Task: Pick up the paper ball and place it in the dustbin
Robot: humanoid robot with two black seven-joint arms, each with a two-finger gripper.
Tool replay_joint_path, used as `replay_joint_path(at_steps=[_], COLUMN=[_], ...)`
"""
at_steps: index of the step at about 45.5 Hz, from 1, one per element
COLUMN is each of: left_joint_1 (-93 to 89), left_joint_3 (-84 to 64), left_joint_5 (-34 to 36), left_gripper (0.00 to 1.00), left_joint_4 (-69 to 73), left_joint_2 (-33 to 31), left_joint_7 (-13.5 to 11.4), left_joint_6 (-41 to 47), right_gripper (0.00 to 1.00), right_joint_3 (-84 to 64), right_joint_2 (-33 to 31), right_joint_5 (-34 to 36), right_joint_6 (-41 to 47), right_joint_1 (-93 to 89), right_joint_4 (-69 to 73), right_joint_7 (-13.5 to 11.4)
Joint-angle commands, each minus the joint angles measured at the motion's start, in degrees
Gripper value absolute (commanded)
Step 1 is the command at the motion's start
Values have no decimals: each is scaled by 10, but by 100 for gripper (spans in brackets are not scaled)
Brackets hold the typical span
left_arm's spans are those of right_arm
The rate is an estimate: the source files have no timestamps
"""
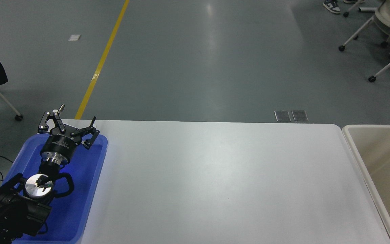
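The cream-beige dustbin (357, 154) stands off the table's right end, cut by the picture's right edge; the part of its inside that shows holds nothing. The paper ball is out of view. My right gripper is out of view too. My left gripper (67, 123) is parked at the lower left over the blue tray (93, 176), its fingers spread open and empty.
The white table (215, 183) spans the middle. Beyond its far edge is grey floor with a yellow line (102, 61). Wheeled chairs (384, 30) stand at the top right, and a person's shoes (332, 5) show at the top edge.
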Motion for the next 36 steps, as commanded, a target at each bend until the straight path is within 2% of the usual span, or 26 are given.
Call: replay_joint_path(at_steps=[1,16,17,18,21,22,36], left_joint_1=[0,0,0,0,0,0,-1], left_joint_3=[0,0,0,0,0,0,0], left_joint_5=[0,0,0,0,0,0,0], left_gripper=[100,100,100,100,100,100,100], left_joint_4=[0,0,0,-1,0,0,0], left_joint_2=[0,0,0,0,0,0,0], left_joint_7=[0,0,-1,-1,0,-1,-1], left_joint_6=[0,0,1,1,1,1,0], right_gripper=[0,0,9,26,88,100,100], right_joint_3=[16,13,12,11,11,14,35], right_joint_2=[54,58,57,55,52,52,55], right_joint_5=[7,6,5,5,5,6,9], right_joint_6=[-34,-37,-37,-39,-48,-50,-40], right_joint_1=[-29,-30,-30,-30,-25,-25,-30], right_joint_4=[-34,-34,-35,-36,-43,-48,-37], right_joint_7=[1,1,1,2,2,1,1])
